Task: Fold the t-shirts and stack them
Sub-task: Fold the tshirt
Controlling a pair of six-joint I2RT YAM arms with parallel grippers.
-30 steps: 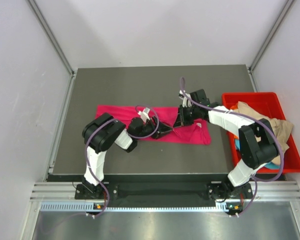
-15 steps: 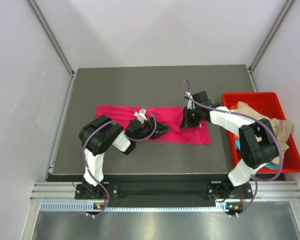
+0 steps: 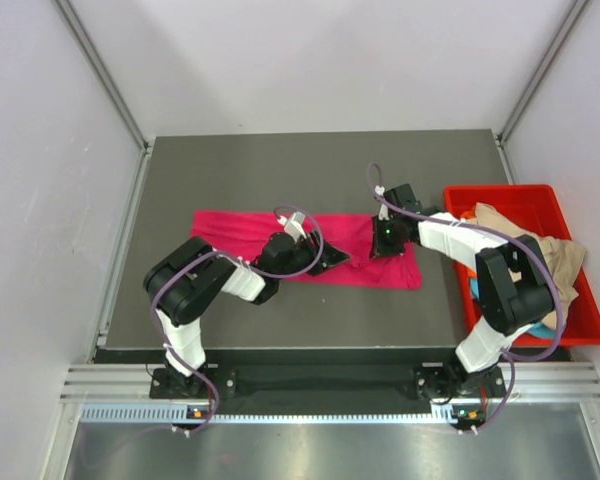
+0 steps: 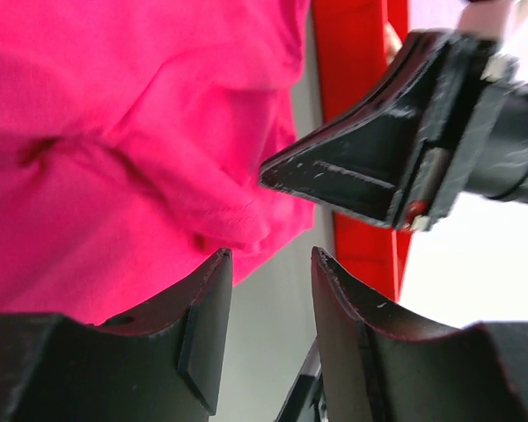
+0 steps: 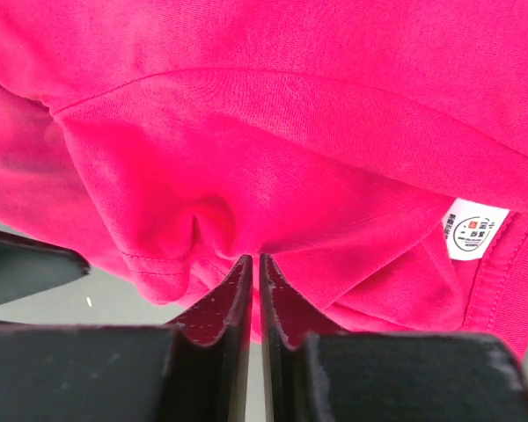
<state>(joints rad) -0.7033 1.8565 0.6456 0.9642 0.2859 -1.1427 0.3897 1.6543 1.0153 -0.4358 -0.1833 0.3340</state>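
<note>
A magenta-pink t-shirt point(image 3: 240, 230) lies spread in a long band across the middle of the dark table. My left gripper point(image 3: 338, 262) sits low at its near edge, open; in the left wrist view point(image 4: 268, 257) only bare table shows between the jaws, the pink cloth point(image 4: 114, 132) just left of them. My right gripper point(image 3: 384, 243) points down onto the shirt's right part. In the right wrist view point(image 5: 256, 259) its jaws are shut on a puckered fold of the pink cloth point(image 5: 290, 132). The right gripper's fingers point(image 4: 361, 167) show close ahead of the left jaws.
A red bin point(image 3: 500, 190) stands at the table's right edge, holding a tan-beige shirt point(image 3: 540, 250) with turquoise cloth point(image 3: 474, 287) under it. A white label point(image 5: 473, 231) is sewn in the pink shirt. White walls and metal rails enclose the table.
My right gripper has shifted a little to the right over the shirt. My left arm's elbow has swung down and left while its gripper stayed near the shirt's near edge.
</note>
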